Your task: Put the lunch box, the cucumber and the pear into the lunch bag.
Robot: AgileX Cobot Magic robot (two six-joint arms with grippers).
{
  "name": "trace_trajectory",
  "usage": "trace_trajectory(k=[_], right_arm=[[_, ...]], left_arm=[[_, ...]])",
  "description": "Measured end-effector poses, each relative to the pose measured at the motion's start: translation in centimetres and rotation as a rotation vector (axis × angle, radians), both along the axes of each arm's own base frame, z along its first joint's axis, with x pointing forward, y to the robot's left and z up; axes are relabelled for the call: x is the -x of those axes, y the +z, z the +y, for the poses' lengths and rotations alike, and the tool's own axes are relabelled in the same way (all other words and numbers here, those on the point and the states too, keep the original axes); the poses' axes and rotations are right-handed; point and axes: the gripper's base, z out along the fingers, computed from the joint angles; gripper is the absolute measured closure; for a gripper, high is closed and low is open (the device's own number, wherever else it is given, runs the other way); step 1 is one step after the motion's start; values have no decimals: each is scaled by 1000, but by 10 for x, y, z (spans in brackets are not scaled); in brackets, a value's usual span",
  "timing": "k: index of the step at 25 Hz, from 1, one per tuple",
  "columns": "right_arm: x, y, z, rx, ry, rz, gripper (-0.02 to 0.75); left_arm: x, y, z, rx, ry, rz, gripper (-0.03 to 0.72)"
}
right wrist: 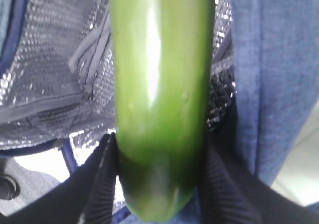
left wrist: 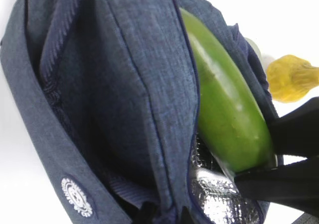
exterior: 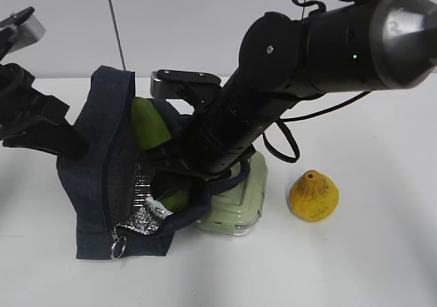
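The right gripper (right wrist: 159, 184) has the cucumber (right wrist: 159, 99) pinched near one rounded end, its two black jaws pressed against either side of the green skin, and the rest of the cucumber runs away from the jaws into the silver-lined mouth of the lunch bag (exterior: 102, 177). From the exterior view the right arm (exterior: 273, 82) reaches down across the middle into the bag's opening, and a green end of the cucumber (exterior: 147, 123) pokes out above the bag's upper edge. The left wrist view shows the cucumber (left wrist: 224, 104) lying along the inside of the navy fabric, with the dark jaws at its lower end by the foil lining (left wrist: 219, 199). The left gripper (exterior: 41, 126) sits against the bag's left side at the edge of the exterior view; whether its jaws are clamped on the fabric I cannot tell. The bag stands upright on the white counter (exterior: 355, 266), zipper open, metal ring pull (exterior: 118, 247) at the front. The lunch box (exterior: 239, 201) rests on the counter just beside the bag's right side, partly under the arm and touching the bag's handle. The pear (exterior: 313, 196) sits on the counter, near the box but apart from it.
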Motion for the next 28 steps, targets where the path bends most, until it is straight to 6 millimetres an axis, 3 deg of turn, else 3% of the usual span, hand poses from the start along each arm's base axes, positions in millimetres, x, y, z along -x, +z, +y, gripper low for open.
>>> trace_trajectory(k=[2,8,10,16,24,28], right_arm=[[0,1,0,1,14,-4,412],[1,17,9,-61,103,4,248],[2,20,10,-66,119,8,229],[6,29,7,-49,151,-7,225],[21,88,-16,-20,165,-194,225],[26,106,-33,74,123,-275,239]], left_arm=[[0,0,0,1,-1,2,666],[3,0,-9,-2,-36,2,666],[4,0,-11,-7,-46,1,666],[4,-1,-10,-17,-50,-3,666],[4,-1,-10,-25,-53,-4,667],[4,-1,-10,-25,-53,-4,667]])
